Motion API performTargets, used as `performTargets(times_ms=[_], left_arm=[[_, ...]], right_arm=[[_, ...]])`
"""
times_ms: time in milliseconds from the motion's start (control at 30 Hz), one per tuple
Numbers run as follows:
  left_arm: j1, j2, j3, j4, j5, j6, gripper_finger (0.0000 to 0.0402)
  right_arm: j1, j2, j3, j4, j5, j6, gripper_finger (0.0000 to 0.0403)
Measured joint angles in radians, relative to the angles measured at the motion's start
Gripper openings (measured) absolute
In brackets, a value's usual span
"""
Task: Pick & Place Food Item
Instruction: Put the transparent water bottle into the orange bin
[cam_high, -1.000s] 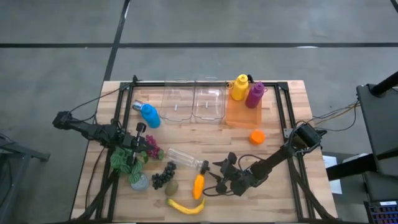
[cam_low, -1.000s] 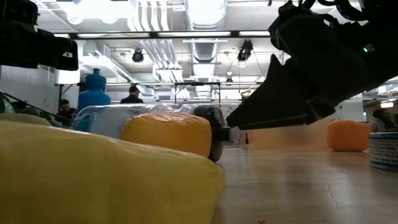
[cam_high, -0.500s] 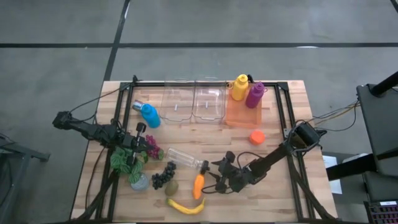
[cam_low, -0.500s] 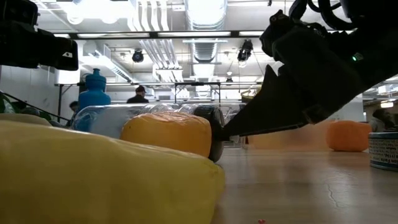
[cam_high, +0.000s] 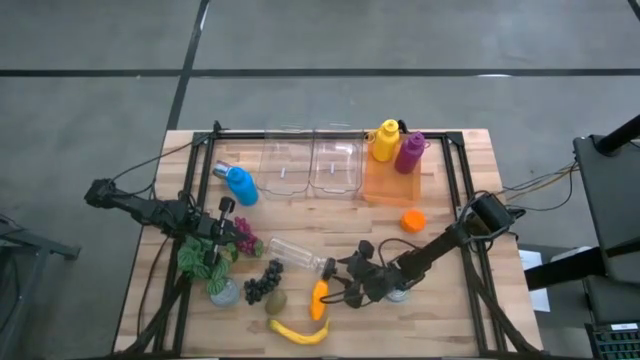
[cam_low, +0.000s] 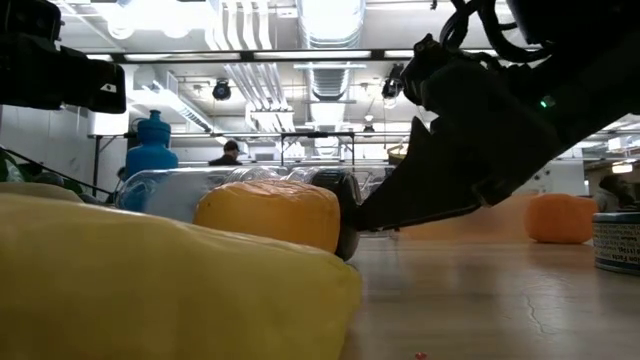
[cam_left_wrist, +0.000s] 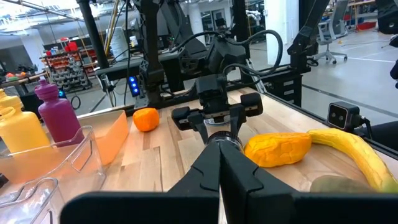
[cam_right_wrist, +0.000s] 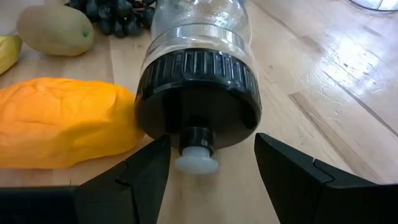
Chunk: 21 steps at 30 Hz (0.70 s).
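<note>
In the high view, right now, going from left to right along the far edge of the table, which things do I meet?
Blue bottle → first clear bin → second clear bin → yellow bottle → purple bottle, the last two standing in the orange tray.

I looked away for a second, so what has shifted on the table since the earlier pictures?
The right hand only sank slightly beside the clear bottle and orange food item, fingers open either side of the bottle's cap, gripping nothing. The left hand, banana and grapes stayed put.
</note>
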Motion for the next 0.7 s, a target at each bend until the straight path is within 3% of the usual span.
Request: performTargets(times_ms=[700], left_arm=[[0.0, 0.0, 0.0, 0.0, 0.0, 0.0, 0.0001]], right_arm=[[0.0, 0.0, 0.0, -0.01, 0.003, 0.003, 0.0216]])
